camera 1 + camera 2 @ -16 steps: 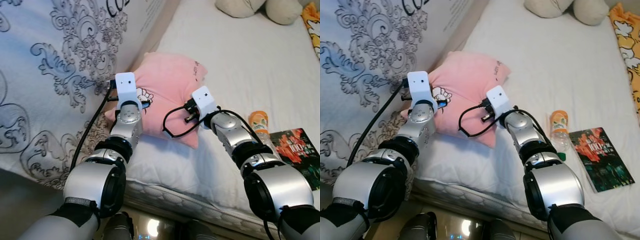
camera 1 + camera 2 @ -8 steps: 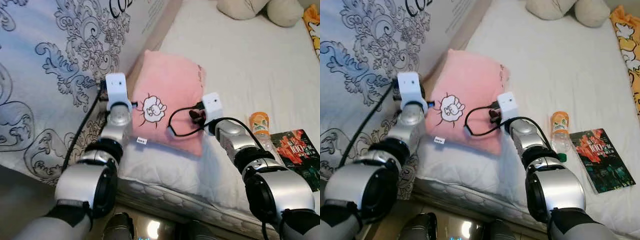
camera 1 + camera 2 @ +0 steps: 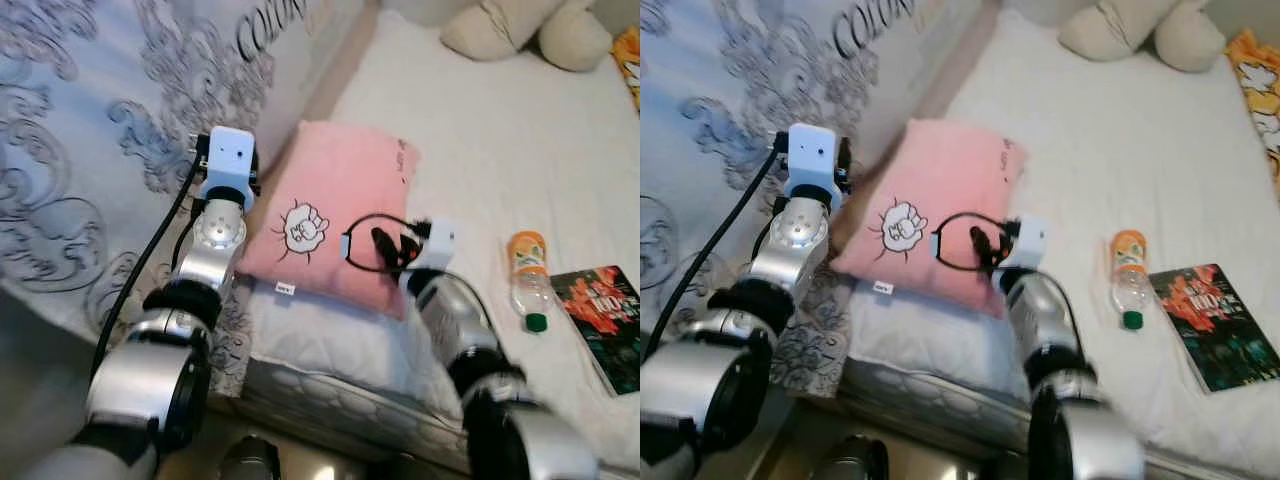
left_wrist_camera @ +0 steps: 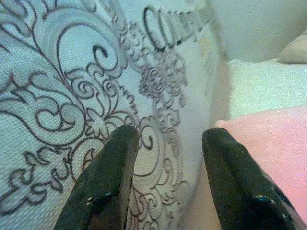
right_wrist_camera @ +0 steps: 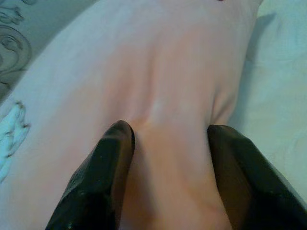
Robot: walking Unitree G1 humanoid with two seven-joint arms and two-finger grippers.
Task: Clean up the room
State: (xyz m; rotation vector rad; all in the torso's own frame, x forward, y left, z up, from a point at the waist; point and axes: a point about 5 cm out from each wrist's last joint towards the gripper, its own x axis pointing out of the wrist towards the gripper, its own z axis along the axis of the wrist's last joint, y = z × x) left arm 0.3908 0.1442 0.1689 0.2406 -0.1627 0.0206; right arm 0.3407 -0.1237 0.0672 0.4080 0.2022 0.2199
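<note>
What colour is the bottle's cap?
Green; the bottle lies on the bed, cap clearest in the right eye view.

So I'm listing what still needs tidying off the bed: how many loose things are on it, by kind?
Pink pillow: 1
Orange-labelled plastic bottle: 1
Book: 1
Cream plush toy: 1
Orange patterned cloth: 1
Total: 5

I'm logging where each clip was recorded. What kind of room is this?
Most likely a bedroom. The robot faces a bed with a white sheet over a quilted mattress; a pink pillow lies on it, a patterned cloth hangs alongside, and cream soft toys sit at the far end.
</note>
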